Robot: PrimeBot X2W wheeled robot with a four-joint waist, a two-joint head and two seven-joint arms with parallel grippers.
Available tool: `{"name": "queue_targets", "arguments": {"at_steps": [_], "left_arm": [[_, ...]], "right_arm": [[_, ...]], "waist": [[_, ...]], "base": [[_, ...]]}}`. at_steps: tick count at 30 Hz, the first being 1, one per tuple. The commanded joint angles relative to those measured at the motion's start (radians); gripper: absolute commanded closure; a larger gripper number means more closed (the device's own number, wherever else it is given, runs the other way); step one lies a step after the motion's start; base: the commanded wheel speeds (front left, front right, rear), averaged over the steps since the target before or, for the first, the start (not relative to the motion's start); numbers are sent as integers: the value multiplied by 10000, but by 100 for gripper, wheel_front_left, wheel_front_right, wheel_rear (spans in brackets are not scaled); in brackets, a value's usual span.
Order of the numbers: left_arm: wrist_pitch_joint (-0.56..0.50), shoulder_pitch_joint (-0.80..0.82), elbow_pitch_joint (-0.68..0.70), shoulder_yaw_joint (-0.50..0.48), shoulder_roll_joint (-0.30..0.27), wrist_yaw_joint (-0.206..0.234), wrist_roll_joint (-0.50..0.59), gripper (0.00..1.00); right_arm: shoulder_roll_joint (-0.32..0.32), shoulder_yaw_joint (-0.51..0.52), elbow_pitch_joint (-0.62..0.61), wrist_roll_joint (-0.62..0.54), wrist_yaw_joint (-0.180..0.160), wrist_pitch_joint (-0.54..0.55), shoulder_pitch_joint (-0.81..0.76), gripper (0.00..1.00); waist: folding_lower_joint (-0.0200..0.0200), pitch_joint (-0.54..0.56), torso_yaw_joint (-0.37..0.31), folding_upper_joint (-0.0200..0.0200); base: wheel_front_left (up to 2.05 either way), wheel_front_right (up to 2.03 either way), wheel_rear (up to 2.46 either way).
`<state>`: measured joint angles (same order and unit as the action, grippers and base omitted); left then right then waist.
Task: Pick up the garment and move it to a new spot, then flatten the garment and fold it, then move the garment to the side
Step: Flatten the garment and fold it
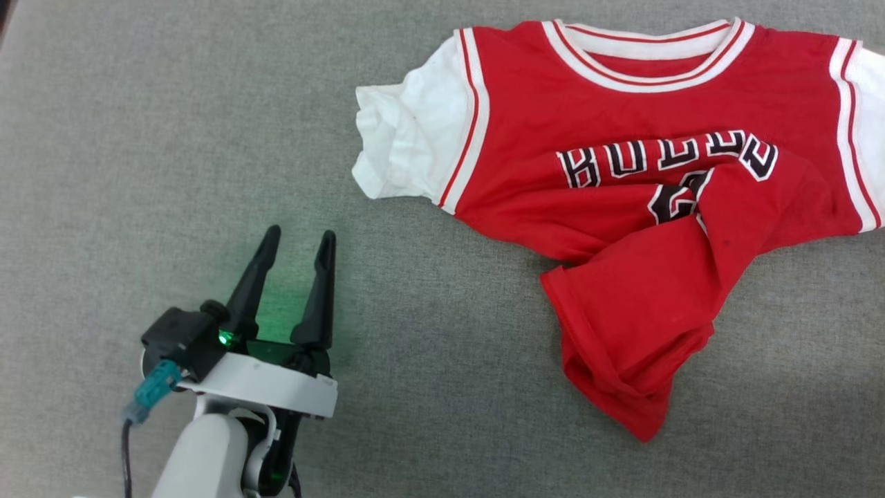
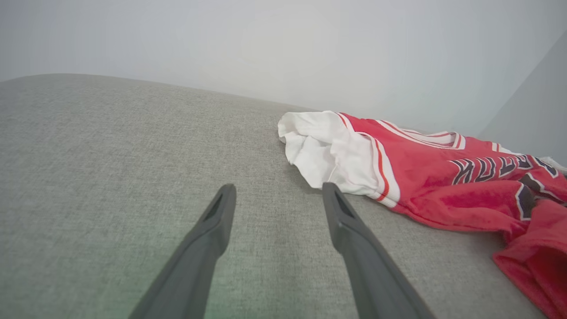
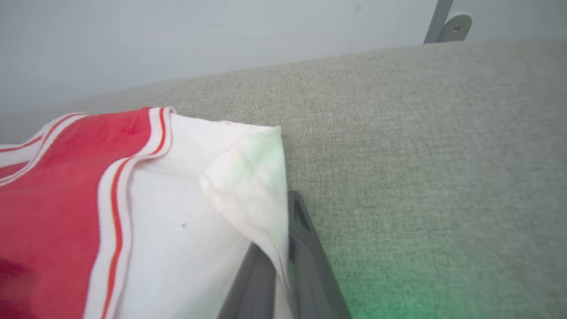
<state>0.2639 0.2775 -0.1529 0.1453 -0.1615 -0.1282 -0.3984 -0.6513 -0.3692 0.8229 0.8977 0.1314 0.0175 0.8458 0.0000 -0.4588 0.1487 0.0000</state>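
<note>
One grey fabric surface (image 1: 138,138), pale wall (image 2: 266,44) behind; left tool (image 1: 301,235) spread, right tool (image 3: 285,248) pinching the garment (image 1: 622,104).

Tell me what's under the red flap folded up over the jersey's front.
On the jersey, the flap covers part of the black-and-white number just below the lettering. The rest of the number is hidden beneath it.

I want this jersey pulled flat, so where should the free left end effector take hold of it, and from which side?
I'd pinch the bunched white sleeve of the garment, coming from the left, low over the grey surface. Its ruffled folds stand up and face the open left end effector; the right end effector is shut on the other sleeve.
</note>
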Motion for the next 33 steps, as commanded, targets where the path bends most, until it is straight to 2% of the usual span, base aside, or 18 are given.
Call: {"name": "queue_targets", "arguments": {"at_steps": [1,2,3,10,14,19,21,25,30,32,33], "left_arm": [[2,39,35,-12,-84,-41,-66,0],[2,42,65,-18,-109,-42,-83,0],[2,28,97,-42,-140,-42,-109,0],[2,-169,291,-146,-376,-42,-33,0],[-10,29,443,53,-922,-36,95,0],[-735,1176,793,801,-2254,-36,-30,0],[-1267,1894,846,1277,-3033,-35,-182,0],[-2394,3487,479,2341,-4225,-32,-1412,0],[-3780,5603,-568,3671,-5217,-18,-3381,0],[-4254,6419,-1103,4134,-5472,-18,-4041,0],[-4254,6419,-1103,4134,-5472,-18,-4041,0]], "right_arm": [[153,172,325,-152,-15,-87,31,55],[264,287,542,-234,-17,-180,81,21],[381,410,748,-272,-18,-278,119,0],[695,1098,1416,-461,-15,-1259,60,0],[652,1169,808,-532,-15,-2068,-392,0],[592,892,-1678,-778,-15,-2751,-1742,0],[530,920,-2792,-1041,-15,-2812,-2396,0],[961,1373,-4845,-1703,-15,-2828,-3584,0],[1550,1636,-6637,-2462,-15,-2832,-4648,0],[1758,1676,-7159,-2661,-15,-2785,-4972,0],[1758,1676,-7159,-2661,-15,-2785,-4972,0]], "waist": [[0,25,6,0],[0,48,7,0],[0,84,-2,0],[0,500,-200,0],[0,792,-444,0],[0,984,-886,0],[0,994,-1147,0],[0,907,-1778,0],[0,638,-2608,0],[0,504,-2914,0],[0,504,-2914,0]], "base": [[0,0,0],[0,0,0],[0,0,0],[0,0,0],[0,0,0],[0,0,0],[0,0,0],[0,0,0],[0,0,0],[0,0,0],[0,0,0]]}}
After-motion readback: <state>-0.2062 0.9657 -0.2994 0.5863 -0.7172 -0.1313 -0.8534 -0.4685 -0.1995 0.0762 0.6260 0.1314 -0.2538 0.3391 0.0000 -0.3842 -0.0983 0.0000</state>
